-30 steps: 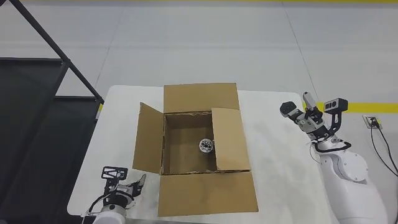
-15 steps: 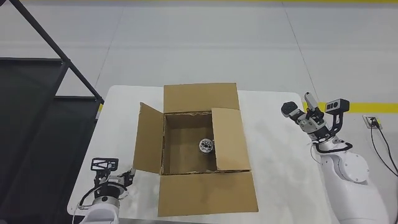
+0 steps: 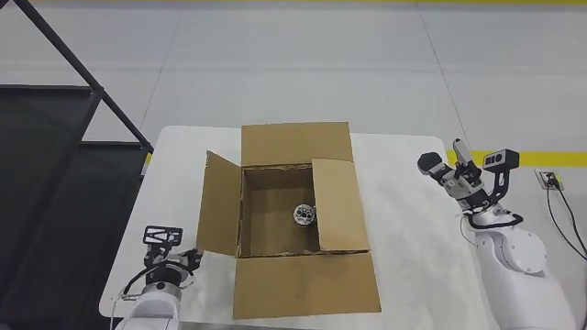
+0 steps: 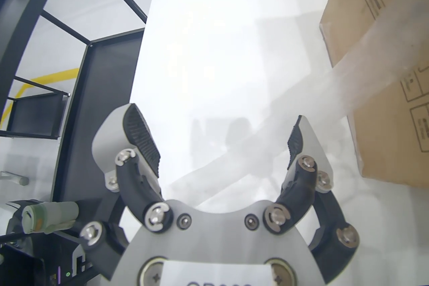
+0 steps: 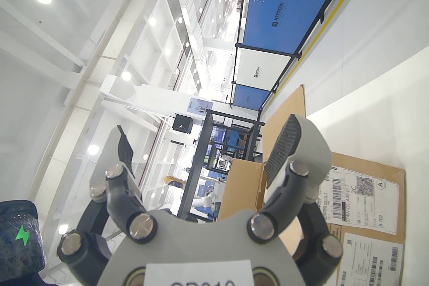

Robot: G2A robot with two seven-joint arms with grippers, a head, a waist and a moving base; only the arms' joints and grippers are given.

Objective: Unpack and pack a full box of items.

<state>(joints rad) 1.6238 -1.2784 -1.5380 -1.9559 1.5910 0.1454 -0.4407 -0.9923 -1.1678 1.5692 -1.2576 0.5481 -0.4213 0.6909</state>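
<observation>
Cardboard box (image 3: 307, 284), one item (image 3: 304, 213) inside: left gripper (image 4: 219, 136), wide, empty, withdrawn to front-left corner of table (image 3: 408, 247); unpacking pending.

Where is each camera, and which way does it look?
Top view: overhead, looking down at the table and open cardboard box; left arm and right arm show.
Left wrist view: on the left wrist, facing along the table beside the box; open left pincer shows.
Right wrist view: on the right wrist, tilted up toward the ceiling; open right pincer shows.
Shared: all three show the box.
</observation>
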